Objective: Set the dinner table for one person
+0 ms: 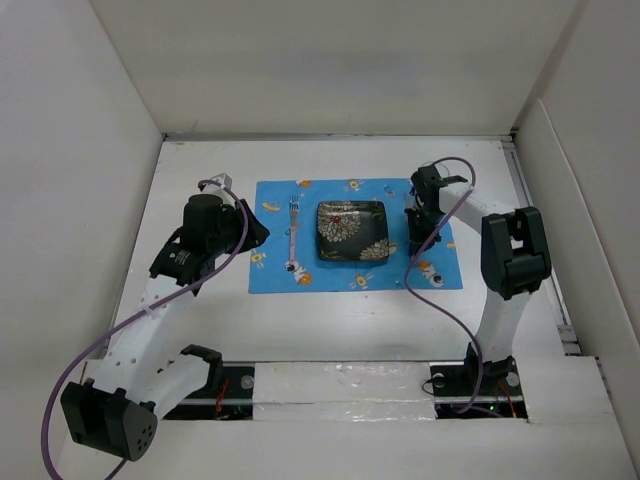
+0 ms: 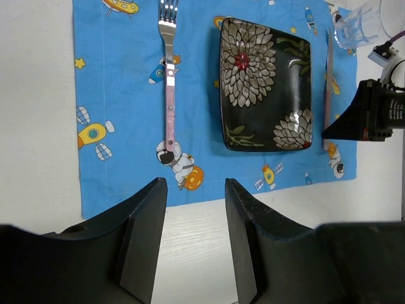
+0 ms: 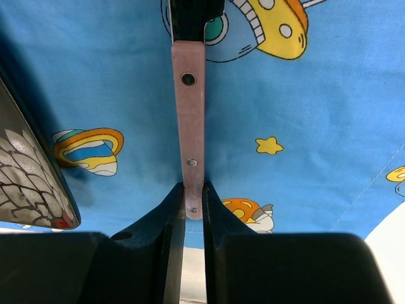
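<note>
The right gripper (image 3: 193, 197) is clamped on the near end of a knife (image 3: 190, 114). Its two dark fingers (image 3: 172, 215) pinch a flat pink handle with three small rivets. The handle runs straight away from the fingers over the blue placemat (image 3: 316, 95). Whether the knife lies on the cloth or hangs just above it cannot be told. Just to the left in this wrist view is the dark edge of the plate (image 3: 31, 177).

The left gripper (image 2: 195, 187) is spread apart and grasps nothing. Its fingers (image 2: 149, 228) hover above the near edge of the placemat (image 2: 120, 95), at the strip where cloth meets bare tabletop.

Beyond them, the fork (image 2: 169, 82) lies straight on the cloth, tines pointing away, its pink handle toward the arms. The square black plate (image 2: 266, 82), painted with white flowers, sits to the right of the fork and apart from it. The knife (image 2: 329, 82) runs just along the plate's right side. A clear glass (image 2: 361, 25) stands at the far right corner of the cloth.

From above, the dinner table (image 1: 330, 325) is a large, flat, matte-white rectangle. It fills the floor of the white-walled enclosure and carries everything else. The placemat (image 1: 275, 270) lies at its middle, with bare white surface on every side. The left gripper (image 1: 258, 235) is at the cloth's left edge. The right gripper (image 1: 415, 225) is over the cloth to the right of the plate (image 1: 352, 232).
</note>
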Tool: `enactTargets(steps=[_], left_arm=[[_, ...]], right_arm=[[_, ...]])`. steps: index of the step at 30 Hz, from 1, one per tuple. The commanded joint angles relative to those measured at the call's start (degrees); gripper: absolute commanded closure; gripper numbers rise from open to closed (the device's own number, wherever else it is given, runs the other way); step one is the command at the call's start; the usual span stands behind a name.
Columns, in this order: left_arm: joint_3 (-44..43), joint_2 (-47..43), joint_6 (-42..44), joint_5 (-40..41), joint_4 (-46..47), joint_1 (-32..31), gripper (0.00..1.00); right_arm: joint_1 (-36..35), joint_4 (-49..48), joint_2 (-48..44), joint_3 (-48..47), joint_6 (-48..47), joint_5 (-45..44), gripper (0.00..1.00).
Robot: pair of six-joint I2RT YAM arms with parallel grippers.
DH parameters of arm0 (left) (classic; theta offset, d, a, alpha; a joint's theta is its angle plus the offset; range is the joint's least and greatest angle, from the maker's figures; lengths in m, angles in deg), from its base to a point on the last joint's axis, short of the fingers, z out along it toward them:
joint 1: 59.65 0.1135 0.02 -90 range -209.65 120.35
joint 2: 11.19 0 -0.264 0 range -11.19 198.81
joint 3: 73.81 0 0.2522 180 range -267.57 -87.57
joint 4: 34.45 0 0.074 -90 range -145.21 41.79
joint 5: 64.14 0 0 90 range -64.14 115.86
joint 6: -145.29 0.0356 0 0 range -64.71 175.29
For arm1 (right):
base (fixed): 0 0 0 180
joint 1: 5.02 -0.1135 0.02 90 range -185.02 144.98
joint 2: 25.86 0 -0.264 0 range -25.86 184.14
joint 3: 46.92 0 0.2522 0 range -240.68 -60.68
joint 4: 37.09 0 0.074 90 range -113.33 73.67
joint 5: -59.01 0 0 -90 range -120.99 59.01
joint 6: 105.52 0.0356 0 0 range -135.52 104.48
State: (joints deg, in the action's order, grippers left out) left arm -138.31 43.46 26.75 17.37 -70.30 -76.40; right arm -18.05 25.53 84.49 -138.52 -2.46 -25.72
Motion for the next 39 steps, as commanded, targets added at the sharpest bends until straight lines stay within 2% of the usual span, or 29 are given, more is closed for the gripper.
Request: enactTargets(steps=[1, 3, 4, 6, 8, 13, 16, 18, 20, 21, 22, 24, 26, 27, 28, 29, 30, 31, 32, 33, 34, 36, 37, 39], left_arm=[[-2.1, -0.2, 0.7, 0.6, 1.8, 0.3, 0.61], [-2.0, -0.1, 0.6, 0.6, 1.9, 0.3, 0.6], [-2.1, -0.1, 0.5, 0.6, 1.9, 0.3, 0.6], [-2.1, 0.1, 0.3, 0.5, 2.1, 0.3, 0.58], [-2.2, 0.1, 0.1, 0.7, 2.0, 0.3, 0.57], [-3.5, 0.5, 0.1, 2.2, 1.2, 0.3, 0.5], [-5.5, 0.4, 0.6, 3.3, 0.6, 0.3, 0.48], [-6.7, 0.2, 0.8, 2.7, 0.7, 0.3, 0.45], [-8.9, 0.1, 0.9, 1.9, 0.8, 0.3, 0.43], [-9.8, 0.1, 0.7, 2.0, 0.8, 0.3, 0.42], [-12.1, 0.2, 0.2, 2.0, 0.7, 0.3, 0.42], [-15.0, 0.5, -0.2, 2.9, 0.2, 0.3, 0.41], [-21.0, 0.5, -0.6, 5.6, -0.7, 0.3, 0.41], [-23.1, 0.5, -0.8, 6.5, -1.0, 0.3, 0.41], [-27.8, 0.5, -1.0, 7.8, -1.5, 0.3, 0.4], [-30.1, 0.2, -1.0, 11.2, -2.2, 0.3, 0.39], [-31.9, -0.1, -0.7, 12.3, -2.3, 0.3, 0.38], [-35.4, -0.7, -0.4, 13.9, -2.4, 0.3, 0.37], [-37.0, -0.9, 0.2, 16.9, -2.6, 0.3, 0.36], [-38.3, -1.0, 1.0, 18.3, -3.0, 0.3, 0.35], [-40.2, -1.2, 1.4, 19.7, -3.0, 0.3, 0.35], [-39.1, -1.8, 2.7, 20.9, -2.4, 0.3, 0.34], [-38.0, -1.8, 2.8, 20.9, -2.3, 0.3, 0.34], [-35.9, -1.7, 2.4, 20.1, -2.3, 0.3, 0.28]], right_arm=[[0.2, -1.6, -0.7, -0.2, 0.3, -1.5, 0.93], [0.2, -1.5, -0.9, -0.4, 0.3, -1.7, 0.87], [0.2, -1.5, -1.0, -0.5, 0.3, -1.8, 0.8], [0.2, -0.9, -1.4, -0.6, 0.1, -1.8, 0.73], [0.2, -0.5, -2.2, -0.6, 0.0, -1.5, 0.61], [0.2, 2.0, -6.7, -2.4, -0.5, -1.1, 0.4], [-0.3, 4.8, -10.8, -5.0, -1.1, -0.7, 0.34], [-0.9, 6.7, -14.8, -7.1, -1.8, 0.5, 0.33], [-2.2, 6.6, -18.7, -9.2, -1.9, 2.4, 0.37], [-3.1, 5.4, -20.8, -10.0, -2.1, 2.8, 0.43], [-3.7, 4.5, -25.6, -11.6, -1.8, 2.9, 0.66], [-4.8, 0.6, -31.0, -13.4, 0.2, -0.9, 1.0], [-5.6, -4.6, -41.4, -13.6, 2.5, -9.3, 1.0], [-5.6, -13.7, -45.8, -11.9, 4.2, -12.0, 1.0], [-5.6, -18.1, -50.1, -9.5, 5.2, -14.6, 0.99], [-5.6, -22.8, -58.3, -7.5, 6.3, -20.0, 0.93], [-4.8, -30.3, -61.9, -3.3, 8.0, -22.8, 0.88], [-4.0, -32.9, -64.8, -1.7, 8.6, -26.0, 0.73], [-4.0, -34.8, -68.4, -0.8, 8.9, -30.5, 0.68], [-3.4, -34.6, -69.0, -0.8, 9.0, -32.0, 0.63], [-2.7, -33.6, -69.1, -1.4, 8.8, -33.0, 0.51], [-2.0, -28.7, -67.0, -2.9, 8.1, -32.1, 0.39], [-2.0, -26.9, -66.1, -3.4, 8.2, -32.1, 0.36], [-0.9, -22.9, -63.3, -3.7, 9.0, -28.8, 0.31]])
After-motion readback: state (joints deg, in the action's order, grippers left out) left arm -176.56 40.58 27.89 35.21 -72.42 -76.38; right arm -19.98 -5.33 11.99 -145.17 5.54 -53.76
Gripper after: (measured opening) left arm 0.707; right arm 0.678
